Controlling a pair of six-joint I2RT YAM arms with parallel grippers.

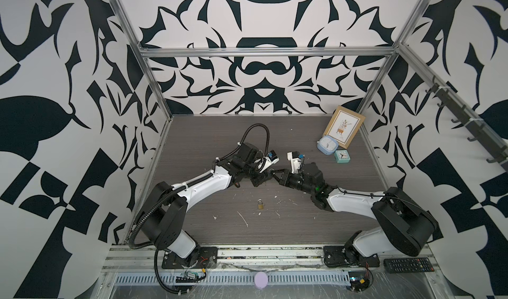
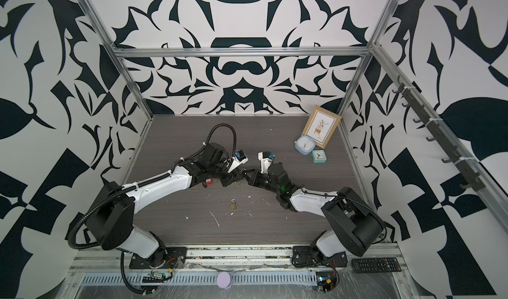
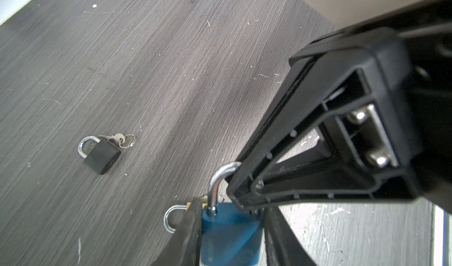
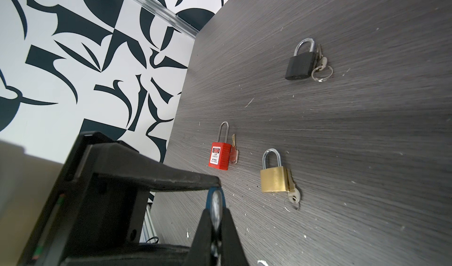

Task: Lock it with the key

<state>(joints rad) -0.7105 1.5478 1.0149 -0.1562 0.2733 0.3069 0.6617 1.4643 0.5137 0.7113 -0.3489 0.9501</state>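
– Where the two arms meet over the tabletop [image 1: 302,223], what's the left gripper [image 3: 231,212] got?
– Blue padlock [image 3: 230,233]. Body clamped btwn its fingers, so a narrow grip, jaws only as wide as the lock body.
– And the right gripper [image 4: 216,209]?
– Pinched nearly closed at that same lock's shackle [image 3: 215,186]. One leg of the shackle goes into the blue body, the other end runs in under the gripper tip. Its own wrist view shows a thin silvery piece btwn the fingers w/ a blue edge beside it.
– Shackle clicked in or not?
– Can't tell, the tip covers that side.
– Key for the blue one?
– Can't make it out in any view. Other keys lie on the tabletop:
  - keys on a ring [image 3: 122,139] touching the black padlock [image 3: 101,156]
  - a red-headed key [image 4: 233,150] just beside the red padlock [image 4: 220,156]
  - a key w/ ring [image 4: 292,198] at the bottom corner of the brass padlock [image 4: 272,180]
– Where's the brass one in the top views?
– Flat on the wood, toward the front, apart from both grippers.
– Anything else?
– Far right corner: picture frame [image 1: 343,126] leaning on the wall, round blue clock [image 1: 327,145] and square teal clock [image 1: 341,156] in front of it. Remote [image 1: 406,264] on the front rail, right side.
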